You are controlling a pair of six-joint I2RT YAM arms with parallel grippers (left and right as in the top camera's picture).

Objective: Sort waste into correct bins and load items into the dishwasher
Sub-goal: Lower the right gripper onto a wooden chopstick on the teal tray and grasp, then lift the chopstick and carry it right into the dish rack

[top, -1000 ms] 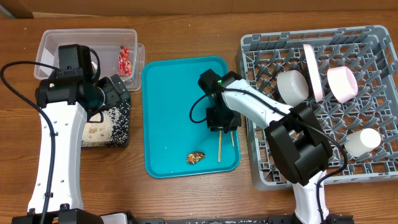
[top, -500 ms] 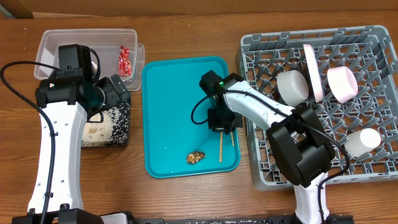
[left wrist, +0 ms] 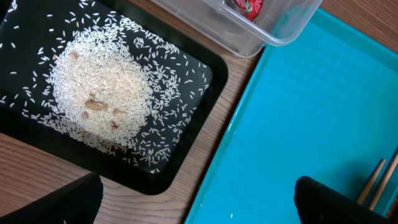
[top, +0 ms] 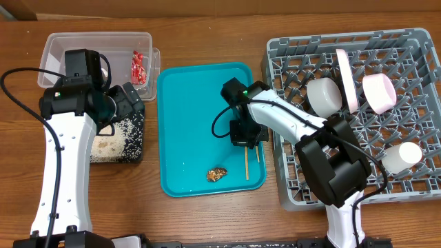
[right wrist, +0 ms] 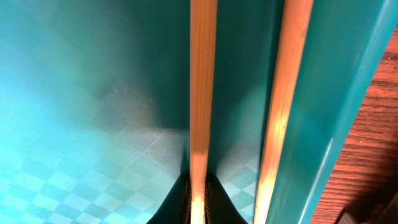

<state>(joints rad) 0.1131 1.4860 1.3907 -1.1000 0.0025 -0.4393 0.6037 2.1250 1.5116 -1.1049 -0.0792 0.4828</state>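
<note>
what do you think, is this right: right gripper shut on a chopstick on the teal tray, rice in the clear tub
No: the rice lies in the black tray, not the clear tub, as the left wrist view shows. The right gripper is shut on a chopstick on the teal tray.

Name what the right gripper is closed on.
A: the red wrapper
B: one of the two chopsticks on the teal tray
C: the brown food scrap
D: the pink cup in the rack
B: in the right wrist view the right gripper pinches one chopstick, while the other chopstick lies free beside it against the wall of the teal tray.
</note>
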